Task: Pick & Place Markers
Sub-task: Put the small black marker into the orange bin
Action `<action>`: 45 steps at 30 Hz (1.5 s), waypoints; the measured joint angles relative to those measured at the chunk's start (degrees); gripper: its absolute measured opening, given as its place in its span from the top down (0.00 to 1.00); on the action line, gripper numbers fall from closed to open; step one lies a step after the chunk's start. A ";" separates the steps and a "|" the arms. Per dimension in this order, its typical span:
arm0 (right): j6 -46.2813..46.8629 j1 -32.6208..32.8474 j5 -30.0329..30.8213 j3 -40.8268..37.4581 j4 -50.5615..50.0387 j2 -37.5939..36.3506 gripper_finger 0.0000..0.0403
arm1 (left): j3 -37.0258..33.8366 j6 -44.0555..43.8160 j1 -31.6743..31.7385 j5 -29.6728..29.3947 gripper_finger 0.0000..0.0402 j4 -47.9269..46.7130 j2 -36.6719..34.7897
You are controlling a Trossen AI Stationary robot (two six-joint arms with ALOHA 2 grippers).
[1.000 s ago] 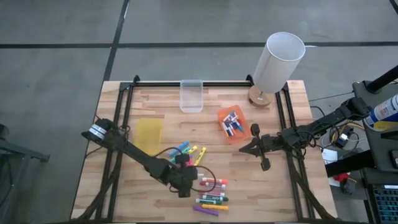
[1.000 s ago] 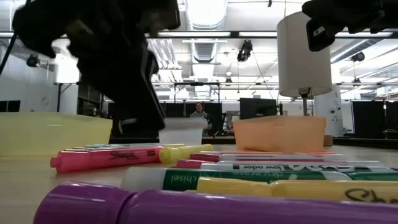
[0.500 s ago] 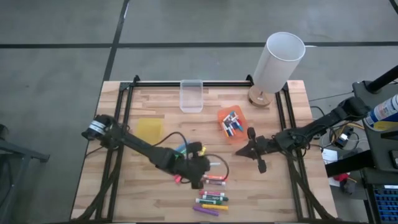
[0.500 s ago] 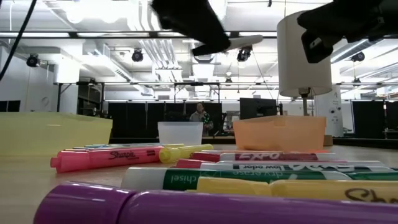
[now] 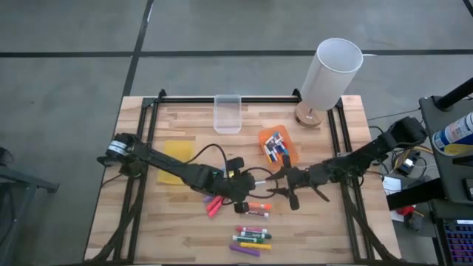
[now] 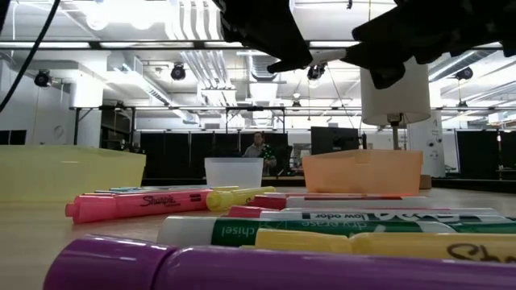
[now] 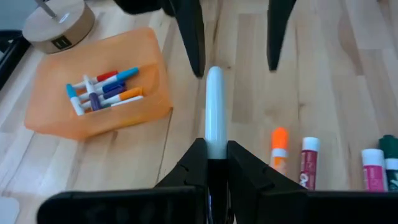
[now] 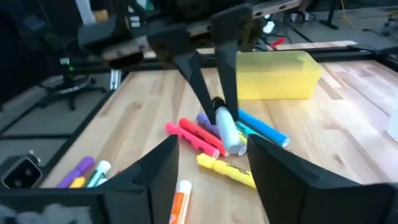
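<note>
My left gripper (image 5: 247,186) is above the middle of the table, shut on a pale white-barrelled marker (image 7: 213,106). The marker points at my right gripper (image 5: 279,186), which is open. The right gripper's two fingers stand on either side of the marker's free end (image 8: 229,140) without touching it. Other markers lie on the table: pink ones (image 5: 214,205), an orange and a red one (image 5: 256,209), and a row near the front edge (image 5: 251,238). More markers lie in the orange bin (image 5: 279,148). My left gripper pinches the marker's rear end (image 7: 213,144) between its two fingers. The fingers point toward the table's right edge, and the marker sticks out past their tips along their line. The marker is lifted clear of the table.
A yellow bin (image 5: 176,161) stands at the left, a clear bin (image 5: 228,114) at the far edge, and a lamp with a white shade (image 5: 329,77) at the far right. A black frame (image 5: 148,148) runs along the table's sides.
My left gripper has risen from the markers near the front edge. It has gone toward the table's right and far side with the pale marker, which is now clear of the table. My right gripper has gone toward the table's left and has met it, opening.
</note>
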 joint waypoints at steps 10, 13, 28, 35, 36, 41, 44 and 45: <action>-1.31 0.02 0.01 4.03 0.20 6.45 0.53 | 0.00 -0.36 -0.50 0.08 0.92 0.34 0.00; -1.37 0.02 0.04 4.92 0.10 7.14 0.55 | 0.00 -0.41 -0.50 0.15 0.92 0.39 0.00; -0.80 -0.02 0.25 5.04 -0.25 6.95 0.84 | -0.02 -0.53 -0.54 0.51 0.92 0.47 0.00; -0.61 -0.03 0.27 5.17 -1.36 6.84 0.93 | -0.04 -2.43 -0.54 0.50 0.90 0.54 0.00; -0.46 -0.04 0.25 5.17 -1.36 6.84 0.92 | -0.04 -3.14 -0.54 0.50 0.89 0.55 0.00; -0.29 -0.24 0.24 5.16 -3.34 6.74 0.92 | -0.04 -3.94 -0.48 -0.40 0.79 0.56 0.00; 0.98 -0.76 0.23 5.09 -6.32 6.69 0.92 | -0.04 -5.61 -0.39 -1.96 0.70 0.91 -0.07; 1.44 -1.14 0.31 5.11 -7.42 6.45 0.92 | -0.04 -5.78 -0.39 -2.57 0.68 0.84 -0.07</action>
